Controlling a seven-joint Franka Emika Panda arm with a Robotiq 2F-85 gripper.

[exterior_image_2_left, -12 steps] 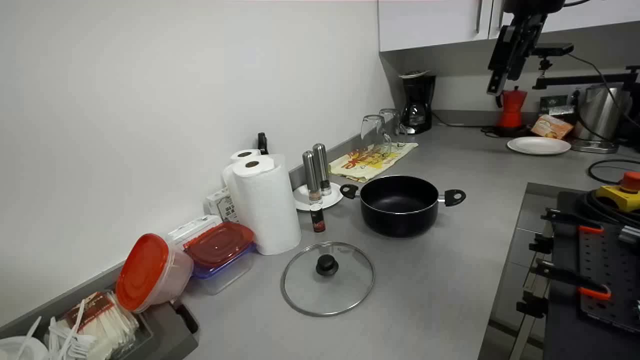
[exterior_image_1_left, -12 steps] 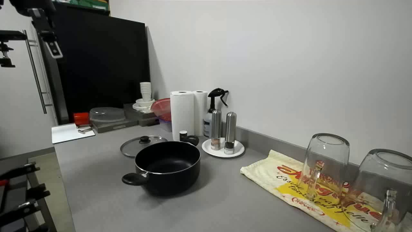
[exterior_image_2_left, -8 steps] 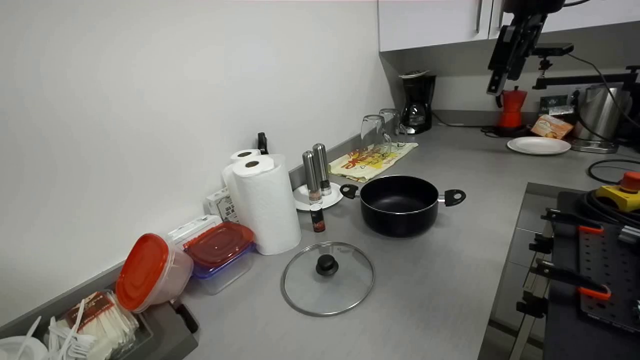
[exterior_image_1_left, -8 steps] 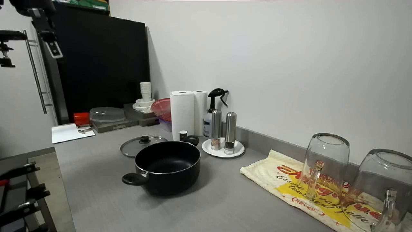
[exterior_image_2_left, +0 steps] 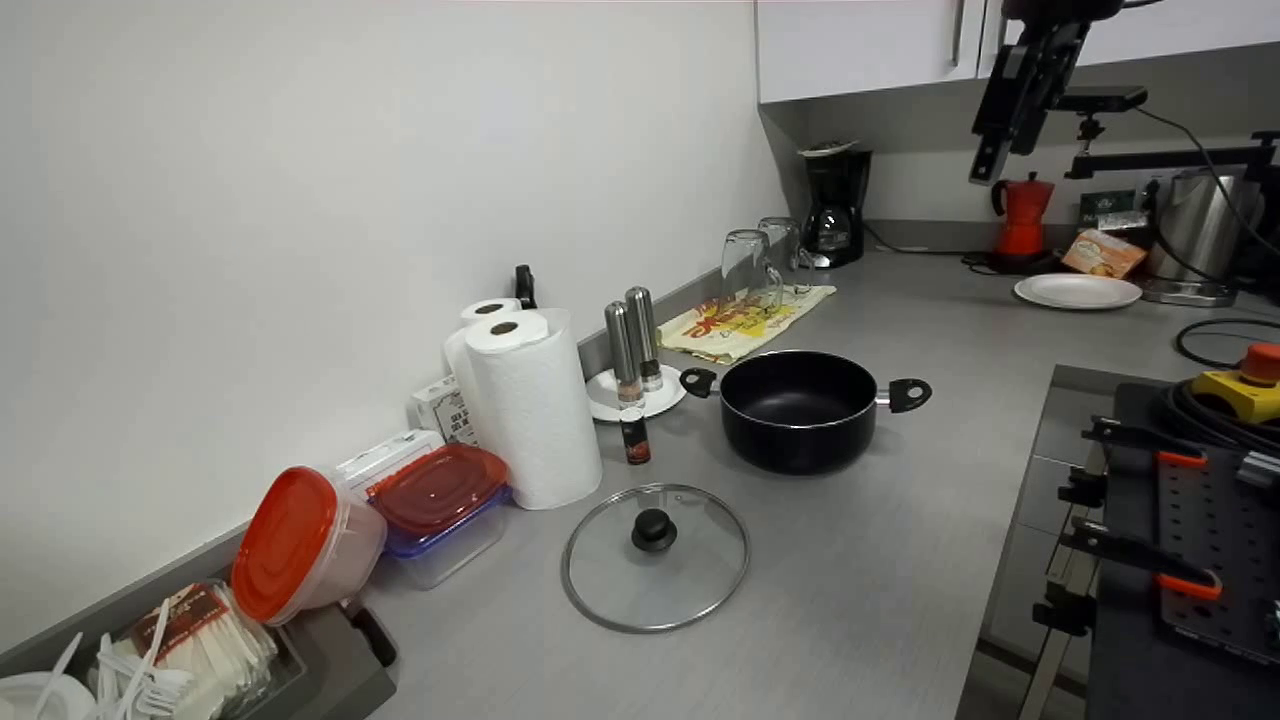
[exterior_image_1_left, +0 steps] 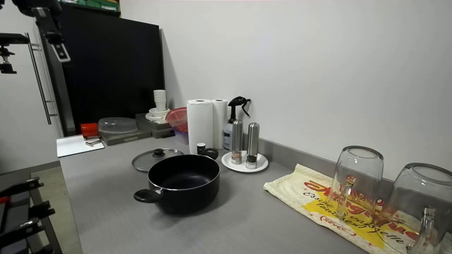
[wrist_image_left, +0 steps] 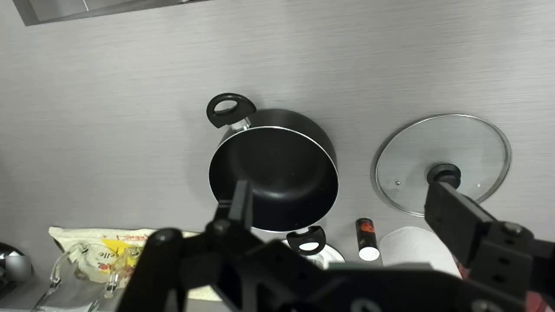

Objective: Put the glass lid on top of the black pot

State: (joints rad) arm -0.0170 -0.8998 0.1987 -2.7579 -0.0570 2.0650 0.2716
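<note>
Tool (wrist_image_left: pixel 339 186) hangs spread wide, a small bottle (exterior_image_2_left: pixel 635 440) standing between the black pot (exterior_image_2_left: pixel 798 445) and paper towels (exterior_image_2_left: pixel 538 420).

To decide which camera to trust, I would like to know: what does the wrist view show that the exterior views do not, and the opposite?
Wrist view only: what looks like a steam vent in the glass lid, and the full opening of the claw.
Exterior views only: a red moka pot, a steel kettle and a spray bottle, each in an exterior view.
Shared: the black pot, the glass lid, the dish towel and the glass mugs.
</note>
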